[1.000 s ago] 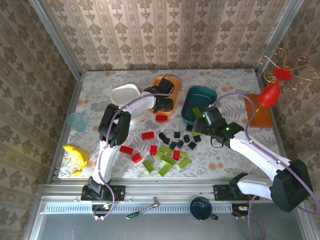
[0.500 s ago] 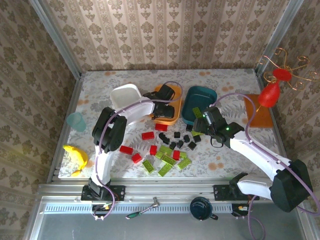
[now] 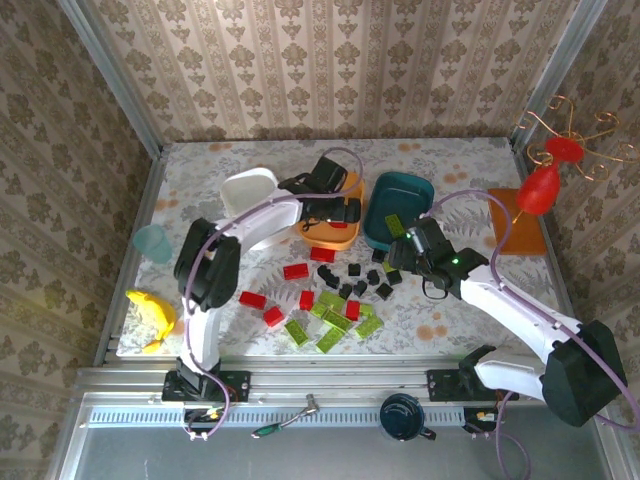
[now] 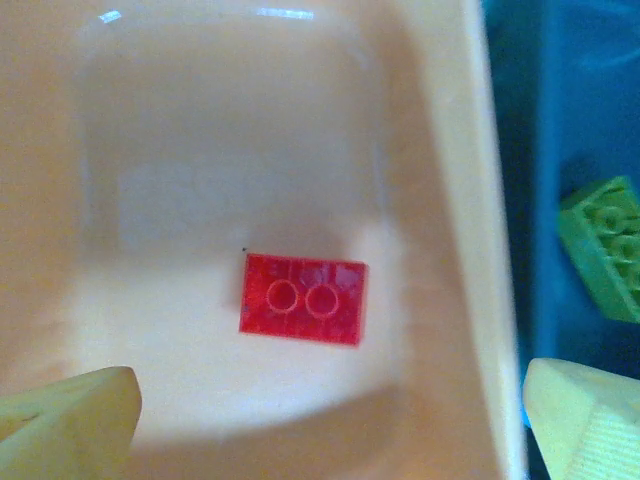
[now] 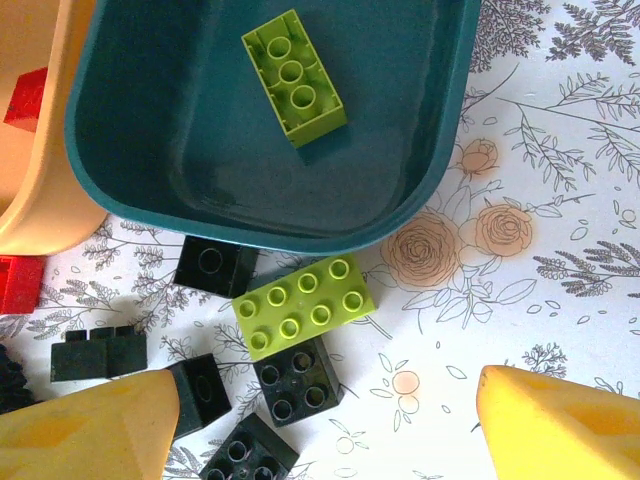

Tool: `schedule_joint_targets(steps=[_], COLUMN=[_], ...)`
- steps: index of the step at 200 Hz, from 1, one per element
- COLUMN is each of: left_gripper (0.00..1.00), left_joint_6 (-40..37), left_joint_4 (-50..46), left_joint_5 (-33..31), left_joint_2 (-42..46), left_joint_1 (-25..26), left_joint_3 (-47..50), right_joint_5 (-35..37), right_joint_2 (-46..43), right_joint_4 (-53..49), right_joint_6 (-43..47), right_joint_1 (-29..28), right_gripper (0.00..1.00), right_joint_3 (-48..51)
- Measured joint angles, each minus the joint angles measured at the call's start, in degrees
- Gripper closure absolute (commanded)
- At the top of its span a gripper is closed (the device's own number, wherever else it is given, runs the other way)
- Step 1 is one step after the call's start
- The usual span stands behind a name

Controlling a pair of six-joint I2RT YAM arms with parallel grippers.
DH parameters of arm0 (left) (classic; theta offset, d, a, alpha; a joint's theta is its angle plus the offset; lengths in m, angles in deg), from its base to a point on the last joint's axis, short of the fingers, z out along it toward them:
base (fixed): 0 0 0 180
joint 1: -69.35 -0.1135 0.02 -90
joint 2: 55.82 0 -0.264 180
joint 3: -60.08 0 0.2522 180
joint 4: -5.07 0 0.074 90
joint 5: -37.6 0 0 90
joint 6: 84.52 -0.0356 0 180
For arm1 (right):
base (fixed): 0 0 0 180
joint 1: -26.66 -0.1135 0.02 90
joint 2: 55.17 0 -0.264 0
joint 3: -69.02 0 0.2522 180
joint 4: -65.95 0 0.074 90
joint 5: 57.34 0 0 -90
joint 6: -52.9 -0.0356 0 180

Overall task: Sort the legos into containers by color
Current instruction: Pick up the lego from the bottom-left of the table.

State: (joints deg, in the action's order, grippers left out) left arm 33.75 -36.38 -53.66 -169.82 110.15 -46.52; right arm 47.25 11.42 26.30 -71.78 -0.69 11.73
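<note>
- Left gripper (image 4: 325,425) hangs over the orange tub (image 4: 440,200), fingers spread wide; a red brick (image 4: 303,298) lies loose inside.
- Right gripper (image 5: 330,420), fingers apart and empty, hovers over black bricks (image 5: 297,376) beside the teal tub (image 5: 420,190), which holds one lime brick (image 5: 294,77).

The left arm (image 3: 205,270) rises from its base at the near edge of the tabletop (image 3: 450,165), folds at the elbow and reaches toward the middle of the far edge. The left gripper (image 3: 338,212) points down, its pale fingers (image 4: 70,425) spread wide with nothing between them. The right arm (image 3: 510,300) stretches from the near right corner toward the centre. The right gripper (image 3: 400,255) hangs low, jaws wide, apparently touching nothing, though the tips are cropped.
</note>
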Motion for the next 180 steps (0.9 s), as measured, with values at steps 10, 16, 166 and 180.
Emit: schedule_joint_targets(steps=[10,16,166,180], left_gripper=[0.0,0.0,0.15,0.14], left_joint_6=[0.1,0.3,28.7,33.6], left_joint_4=[1.7,2.6,-4.3,-5.9], left_joint_5=[0.0,0.0,-9.5,-9.5], left_joint_2=[4.0,6.5,64.5,65.3], left_joint_1=[0.0,0.1,-0.9,-2.0], left_joint_3=[2.8,4.6,61.8,63.1], right_joint_5=[0.0,-0.2,-1.7,-1.7], right_joint_2=[0.0,0.0,-0.1,-0.1], right_joint_4=[0.0,0.0,1.7,1.8], right_joint_6=[0.0,0.0,0.2,0.2], right_joint_1=[0.0,0.0,0.0,0.0], right_gripper=[0.2,0.2,0.21,0.21], right_joint_3=[0.0,0.0,2.0,2.0])
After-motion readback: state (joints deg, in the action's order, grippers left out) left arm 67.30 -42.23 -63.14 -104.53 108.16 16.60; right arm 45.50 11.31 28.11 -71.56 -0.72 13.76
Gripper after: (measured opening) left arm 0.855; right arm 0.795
